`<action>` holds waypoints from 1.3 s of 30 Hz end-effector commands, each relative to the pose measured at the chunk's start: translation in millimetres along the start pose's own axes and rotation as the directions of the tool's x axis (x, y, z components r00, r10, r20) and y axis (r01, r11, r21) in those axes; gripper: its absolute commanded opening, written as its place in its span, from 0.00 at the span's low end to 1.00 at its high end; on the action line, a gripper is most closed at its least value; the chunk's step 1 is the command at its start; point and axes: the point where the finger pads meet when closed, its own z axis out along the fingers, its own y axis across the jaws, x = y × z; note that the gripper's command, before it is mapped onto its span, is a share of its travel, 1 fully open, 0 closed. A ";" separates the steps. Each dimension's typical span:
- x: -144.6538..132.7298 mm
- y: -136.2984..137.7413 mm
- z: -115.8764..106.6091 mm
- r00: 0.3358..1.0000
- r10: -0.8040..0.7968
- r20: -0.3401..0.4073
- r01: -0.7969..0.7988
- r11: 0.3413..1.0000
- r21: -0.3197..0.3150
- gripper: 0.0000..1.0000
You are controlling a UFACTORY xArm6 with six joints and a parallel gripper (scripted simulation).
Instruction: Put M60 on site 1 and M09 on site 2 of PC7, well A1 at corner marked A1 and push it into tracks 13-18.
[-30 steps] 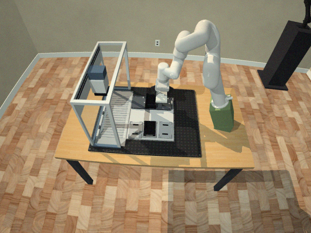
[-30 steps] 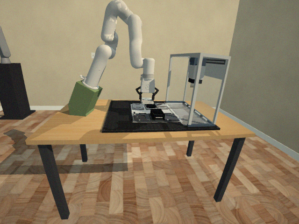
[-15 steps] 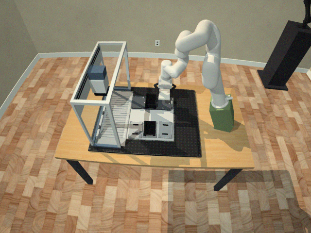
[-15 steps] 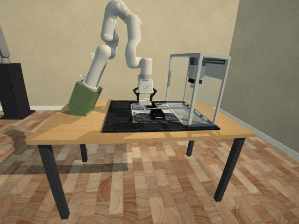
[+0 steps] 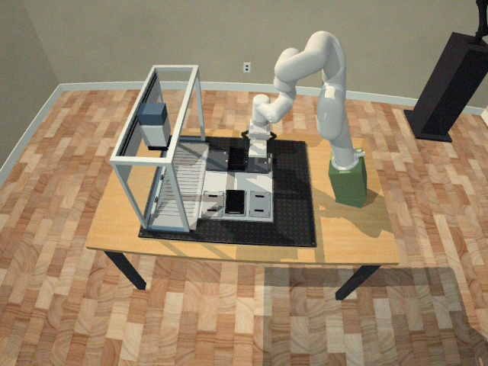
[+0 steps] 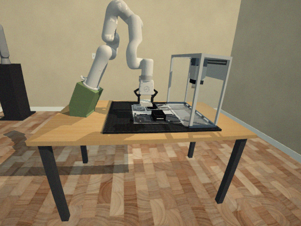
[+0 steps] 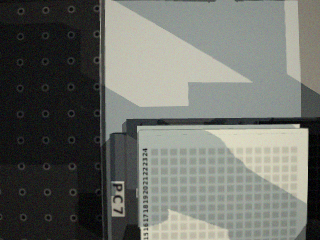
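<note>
Our end effector (image 5: 258, 143) (image 6: 145, 102) is clamped on M60 (image 5: 258, 149) (image 6: 146, 103) (image 7: 220, 180), its fingers wide across the pale plate. M60 hangs above the handle end of PC7 (image 5: 217, 161) (image 6: 143, 118) (image 7: 118, 150), so we judge site 1 to be below it, and the coming move mainly downward. The plate's long axis lies across the carrier's, with column 24 toward the nests; we cannot read the A1 corner mark, so that match needs care. A rim caught on a locator would leave it tilted.

Just beyond, toward the rails, M09 (image 5: 236, 157) (image 6: 158, 114) (image 7: 315, 165) stands on the middle site. Across the apron, M06 (image 5: 235, 201) (image 6: 151, 106) sits in its nest. Farther from our arm's base lie the loading rails (image 5: 184, 165) (image 6: 184, 113), with PC7 not yet pushed in.

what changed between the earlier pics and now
The pincer and the 384-well plate shifted toward the green base, away from the rails, and look slightly lower in the exterior view. Nothing was newly gripped or released: the plate stayed held. The black block on the carrier and the black one in the nest stayed put.
</note>
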 end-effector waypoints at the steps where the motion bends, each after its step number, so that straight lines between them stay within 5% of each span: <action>1: -0.3 1.0 4.0 1.000 0.000 0.001 0.000 1.000 -0.002 0.00; 39: -0.2 0.9 60.8 1.000 0.000 0.000 0.000 1.000 -0.002 0.00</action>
